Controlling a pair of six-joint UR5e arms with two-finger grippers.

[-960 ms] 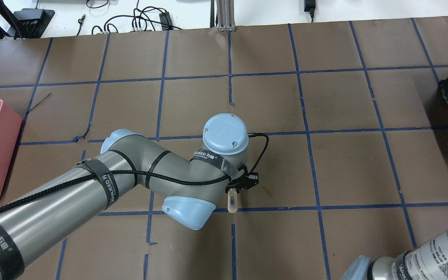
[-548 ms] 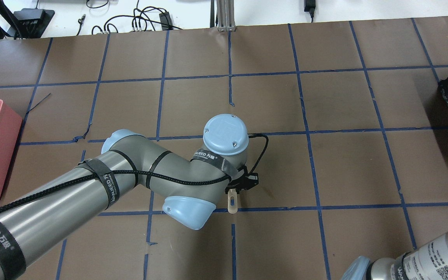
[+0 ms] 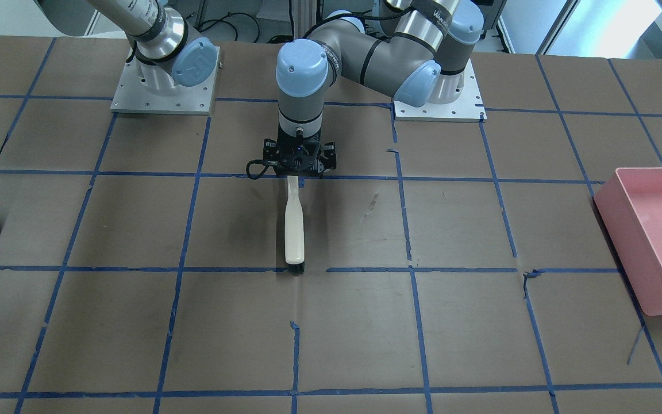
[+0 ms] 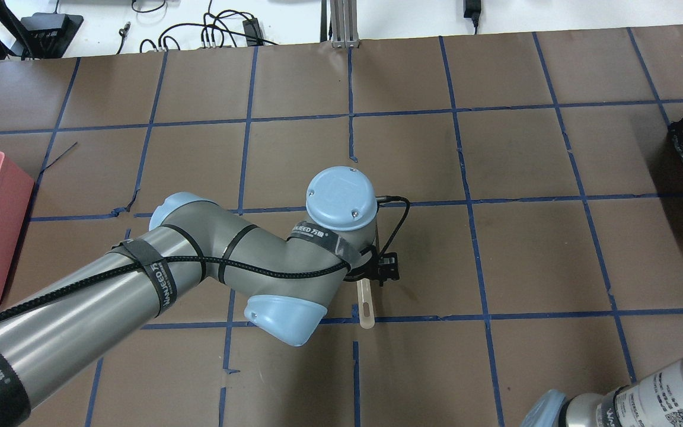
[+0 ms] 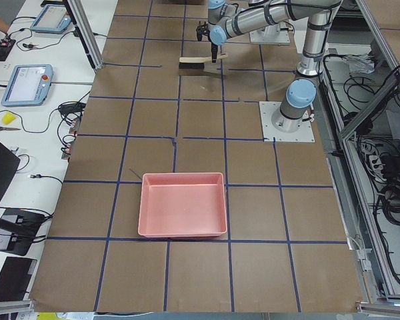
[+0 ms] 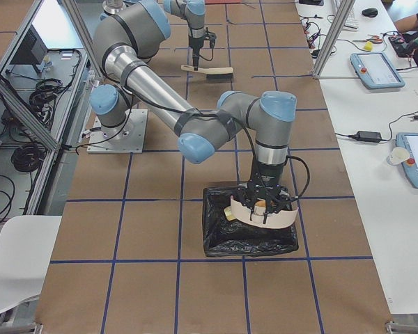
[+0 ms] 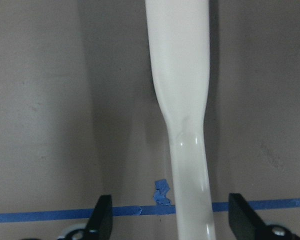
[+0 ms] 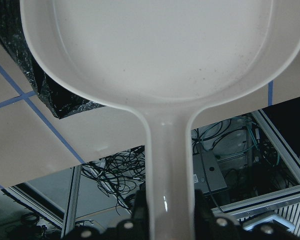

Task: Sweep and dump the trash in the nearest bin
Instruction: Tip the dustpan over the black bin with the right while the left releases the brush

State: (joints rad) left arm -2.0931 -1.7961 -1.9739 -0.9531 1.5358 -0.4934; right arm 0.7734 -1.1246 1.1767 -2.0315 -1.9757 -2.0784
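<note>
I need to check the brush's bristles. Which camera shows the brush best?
The exterior front-facing view: most of the brush's top lies unhidden, from the left gripper to the edge of its dark bristles. The left wrist view shows only handle, overhead only the handle's end; both side views show it small and far, the right wrist nothing.

Brush handle glossy cream plastic; dustpan smooth plastic; table matt brown.
</note>
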